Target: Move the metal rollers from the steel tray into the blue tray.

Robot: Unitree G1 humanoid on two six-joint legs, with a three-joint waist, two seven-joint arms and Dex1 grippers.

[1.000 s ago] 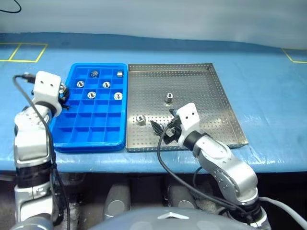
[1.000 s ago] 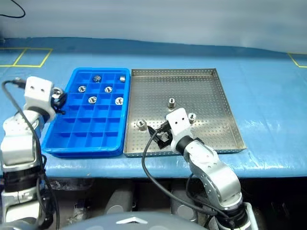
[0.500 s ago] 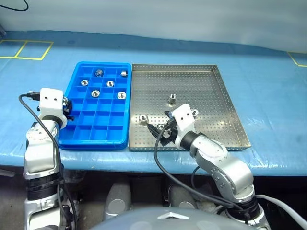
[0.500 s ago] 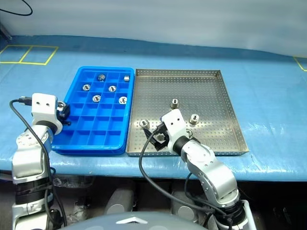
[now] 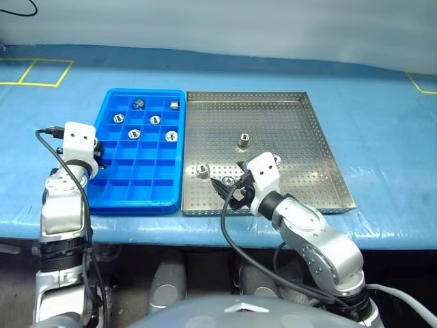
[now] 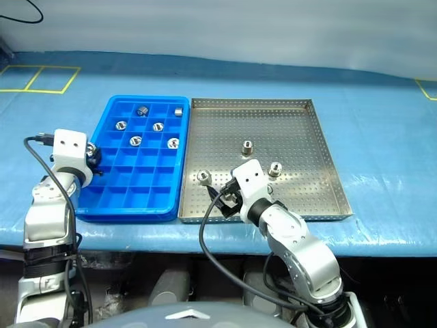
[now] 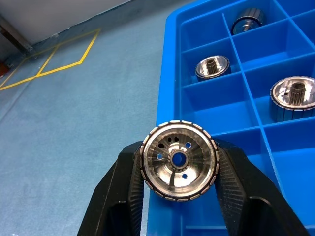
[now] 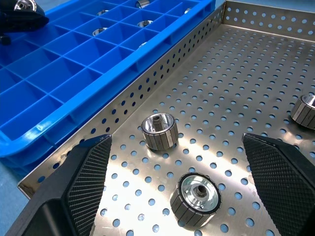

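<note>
Entry, rollers and trays, as we find them.

Left gripper [image 7: 179,191]: its two black ribbed fingers are clamped on one metal roller [image 7: 180,160], held face-on at the outer rim of the blue tray [image 7: 167,73], which stretches ahead of the fingers. We judge this the placing step. Six rollers [image 5: 155,120] already sit in compartments beyond the gripper.

Right gripper [image 8: 179,182]: fingers spread wide, holding nothing, low over the near part of the steel tray [image 8: 256,73]. One roller [image 8: 195,199] stands between its fingers; another [image 8: 158,131] lies just ahead; a third [image 8: 305,110] is off to the right finger's side. A fourth [image 5: 243,141] stands further ahead.

Risks, as we judge them:
- The held roller hangs over the rim, not over a cell; released here it could strike the wall and roll onto the blue table cover [image 5: 382,123].
- It is pinched on a curved, slick edge, so it may twist or slip.
- The right fingers, closing, could nudge the neighbouring roller.

Materials:
- Rollers: bright polished metal, short cylinders, fluted sides, central bore, small holes in the face.
- Steel tray: perforated sheet, low rim, reflective.
- Blue tray: smooth glossy plastic, square cells with thin walls.
- Finger pads: black, finely knurled.
</note>
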